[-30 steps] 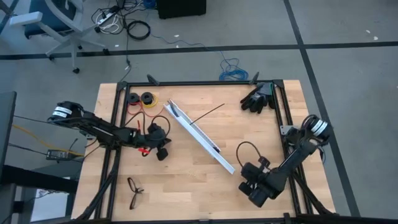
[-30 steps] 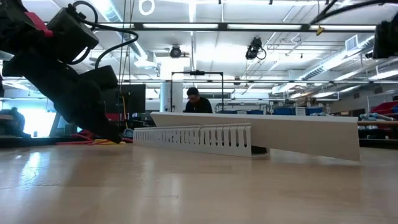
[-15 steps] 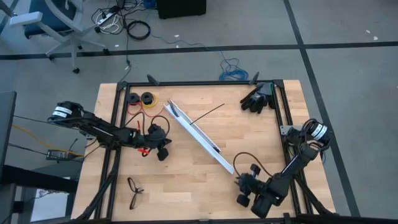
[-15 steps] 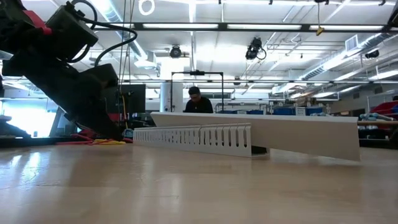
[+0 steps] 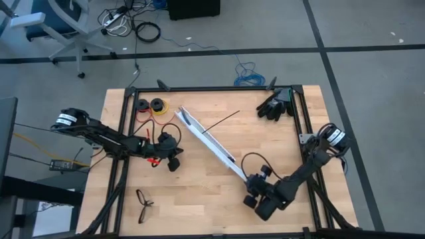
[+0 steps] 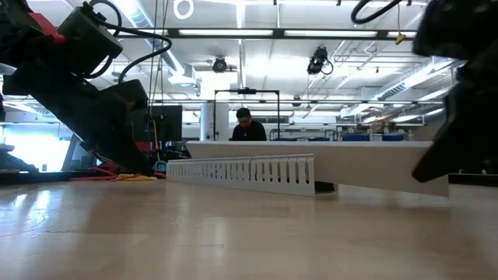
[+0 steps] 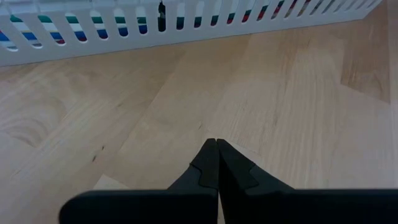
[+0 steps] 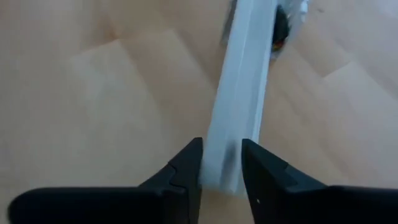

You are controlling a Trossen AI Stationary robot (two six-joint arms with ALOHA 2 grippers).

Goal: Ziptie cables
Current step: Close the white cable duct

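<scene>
Two long white rails, one slotted and one plain, lie slanting across the table's middle. The cables show only in parts: coloured wires behind the rail's slots [image 7: 124,28] and a small black connector [image 8: 280,25] beside the rail. The ziptie [image 5: 222,121], a thin black strip, lies flat on the table right of the rails' far half. My right gripper [image 8: 221,168] is open at the rails' near end [image 5: 244,178], one finger on each side of it. My left gripper [image 7: 216,144] is shut over bare wood on the left, pointing at the rails. My right gripper comes at the near end of the white rail [image 8: 230,155] slanting down, its fingers lying along the rail with the end between them. Whether the fingers touch the rail I cannot tell.
A red and yellow wire with two black spools [image 5: 149,105] sits at the far left. Black gloves [image 5: 275,105] lie at the far right corner and glasses [image 5: 144,202] at the near left. Black frame bars run along the table's left, far and right edges.
My right gripper has gone from the table's near right corner toward the left and slightly far, up to the rails' near end, and has turned on its wrist. It now shows at the right edge of the low view. The rails have stayed where they were.
</scene>
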